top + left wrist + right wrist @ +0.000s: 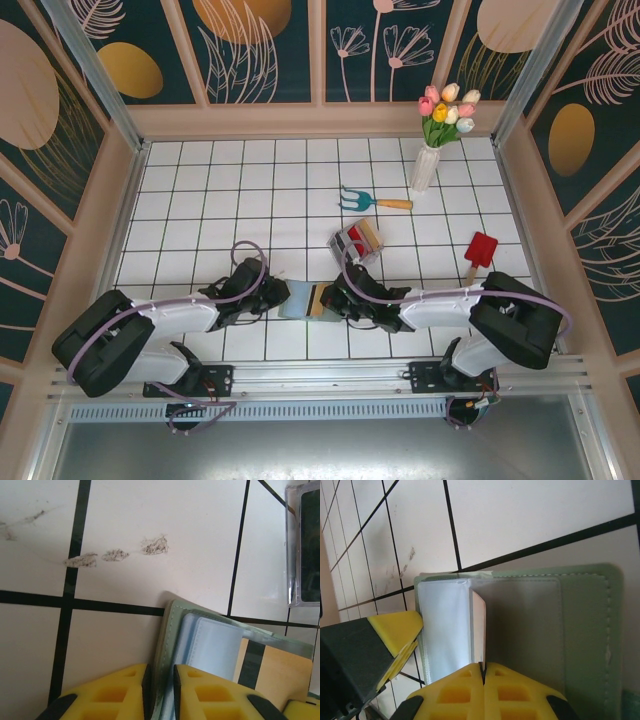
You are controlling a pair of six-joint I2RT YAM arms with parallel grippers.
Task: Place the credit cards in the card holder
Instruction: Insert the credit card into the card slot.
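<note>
a white vase (424,168) stands at the far right of the white tiled table (220,200). pink, yellow and white tulips (448,108) stick out of it. a small blue rake (372,200) with an orange handle lies just left of the vase. a red toy shovel (479,252) lies nearer, on the right. a little tray (341,249) sits near the middle. grey smudges (115,555) mark one tile.

The flat sage-green card holder (590,630) has pale stitching along its edge and translucent grey-blue pockets inside. The thin tan plastic card (285,670) carries a dark stripe. The left gripper (160,672) and right gripper (482,666) have yellow fingers on black bodies. The tabletop (200,200) is white tile with a black grid, smudged grey in spots.
</note>
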